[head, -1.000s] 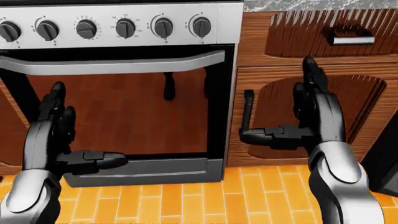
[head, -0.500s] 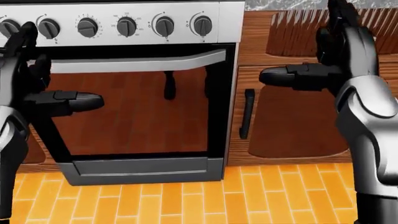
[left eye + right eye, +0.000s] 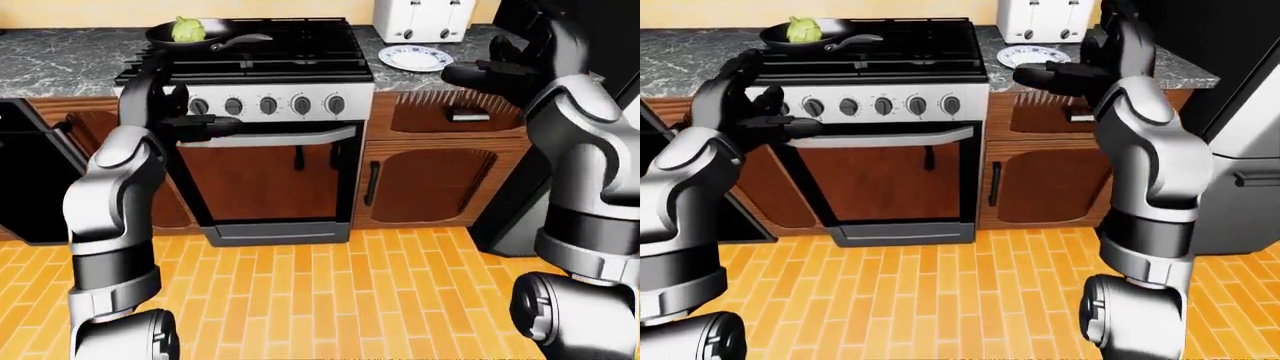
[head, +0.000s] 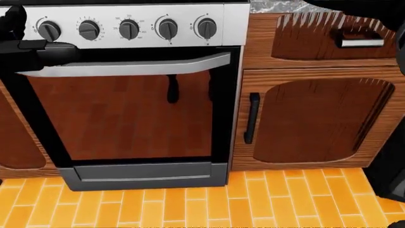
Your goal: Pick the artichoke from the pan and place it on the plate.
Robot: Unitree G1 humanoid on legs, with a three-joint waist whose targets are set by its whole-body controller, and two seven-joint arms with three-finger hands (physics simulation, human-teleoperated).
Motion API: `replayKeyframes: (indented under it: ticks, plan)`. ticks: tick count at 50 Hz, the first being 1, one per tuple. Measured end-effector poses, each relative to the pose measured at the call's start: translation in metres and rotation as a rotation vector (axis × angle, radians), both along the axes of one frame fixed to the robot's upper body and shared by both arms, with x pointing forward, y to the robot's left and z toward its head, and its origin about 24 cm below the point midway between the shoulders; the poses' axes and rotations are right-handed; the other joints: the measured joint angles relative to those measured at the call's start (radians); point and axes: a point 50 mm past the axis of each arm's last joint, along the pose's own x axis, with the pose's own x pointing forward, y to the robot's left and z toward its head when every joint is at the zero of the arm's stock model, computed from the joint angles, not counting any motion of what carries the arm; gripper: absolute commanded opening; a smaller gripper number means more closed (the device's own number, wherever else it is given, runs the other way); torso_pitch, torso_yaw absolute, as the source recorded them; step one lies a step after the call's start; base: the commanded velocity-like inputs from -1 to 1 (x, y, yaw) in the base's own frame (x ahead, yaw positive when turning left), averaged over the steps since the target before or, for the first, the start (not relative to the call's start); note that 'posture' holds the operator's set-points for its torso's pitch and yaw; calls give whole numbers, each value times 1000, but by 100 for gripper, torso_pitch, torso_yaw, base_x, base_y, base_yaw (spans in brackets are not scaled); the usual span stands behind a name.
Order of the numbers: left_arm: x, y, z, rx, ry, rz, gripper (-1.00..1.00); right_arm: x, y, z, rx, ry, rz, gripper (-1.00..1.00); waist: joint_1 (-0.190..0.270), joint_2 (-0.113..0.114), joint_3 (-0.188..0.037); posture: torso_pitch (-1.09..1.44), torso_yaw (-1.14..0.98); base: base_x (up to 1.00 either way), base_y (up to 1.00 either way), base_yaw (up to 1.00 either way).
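Both arms have risen since a sec ago, hands now up near the top of the stove (image 3: 265,82). Left hand (image 3: 165,112) w/ fingers spread, empty, hovering by the stove's knob panel, left end. Right hand (image 3: 1090,67) also open, nothing held, just right of the stove over the counter. Artichoke (image 3: 187,29) sits in the pan (image 3: 200,34) on the stove's upper-left burner. Plate (image 3: 415,57) lies on the counter right of the stove, beside a toaster (image 3: 423,19).

Light: bright and even in all 3 views, no visible lamp.
Shadows: soft and faint, darkest under the countertop (image 3: 60,64) edge.
Glare: pale sheen on the oven handle (image 4: 127,66) and silver arm shells.
Sharpness: crisp simulator render, no blur.
Distortion: straight lines hold at the edges.
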Motion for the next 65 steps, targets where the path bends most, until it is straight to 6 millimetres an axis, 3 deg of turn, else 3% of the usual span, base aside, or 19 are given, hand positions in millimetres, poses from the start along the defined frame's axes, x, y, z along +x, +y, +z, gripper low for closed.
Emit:
replayKeyframes:
  ticks: [12, 22, 25, 30, 32, 36, 41, 43, 44, 46, 50, 54, 56, 61, 65]
  plan:
    - [-22, -1, 37, -3, -77, 9, 100, -25, 11, 28, 4, -61, 40, 100, 0, -2, 12, 0, 0, 0, 0, 0]
    - [-31, -8, 50, -6, -98, -14, 100, -35, 11, 41, 30, -97, 63, 100, 1, -1, 17, 0, 0, 0, 1, 0]
    - [-30, -7, 45, -11, -70, -10, 100, -35, 13, 39, 29, -90, 72, 100, -5, 10, 6, 0, 0, 4, 15, 0]
    - [-32, -9, 52, -7, -103, -24, 100, -38, 9, 43, 41, -112, 56, 100, -16, 47, 9, 0, 0, 6, 14, 0]
    - [-34, -5, 54, -11, -110, -9, 100, -38, 11, 43, 42, -115, 63, 100, -11, 35, 8, 0, 0, 5, 14, 0]
    - [-31, 3, 49, -22, -88, 31, 100, -37, 18, 42, 33, -110, 96, 100, -9, 34, 2, 0, 0, 6, 13, 0]
    - [-33, 1, 55, -18, -106, 19, 100, -37, 16, 42, 39, -112, 91, 100, -4, -15, 10, 0, 0, 6, 12, 0]
    - [-33, 1, 56, -18, -112, 16, 100, -37, 16, 43, 38, -117, 90, 100, 0, -45, 6, 0, 0, 6, 6, 0]
    - [-33, 0, 56, -20, -114, 14, 100, -37, 15, 43, 38, -118, 88, 100, -2, -46, 7, 0, 0, 5, 6, 0]
    - [-32, -3, 52, -19, -96, 0, 100, -37, 13, 41, 43, -111, 78, 100, -13, -22, 15, 0, 0, 6, 7, 0]
    - [-30, -6, 50, -21, -75, -19, 100, -34, 11, 36, 46, -81, 62, 100, -11, -20, 8, 0, 0, 6, 4, 0]
    - [-35, -3, 59, -22, -114, -4, 100, -38, 14, 42, 40, -112, 78, 100, -11, 29, 16, 0, 0, 6, 4, 0]
    - [-36, -1, 62, -22, -126, 2, 100, -39, 15, 44, 40, -121, 82, 100, -13, 68, 8, 0, 0, 6, 6, 0]
    - [-37, 8, 57, -37, -100, 43, 100, -34, 22, 34, 36, -74, 119, 100, 1, 50, 7, 0, 0, 6, 6, 0]
    - [-37, 8, 61, -31, -109, 41, 100, -34, 18, 38, 39, -84, 106, 100, -3, 13, 8, 0, 0, 6, 5, 0]
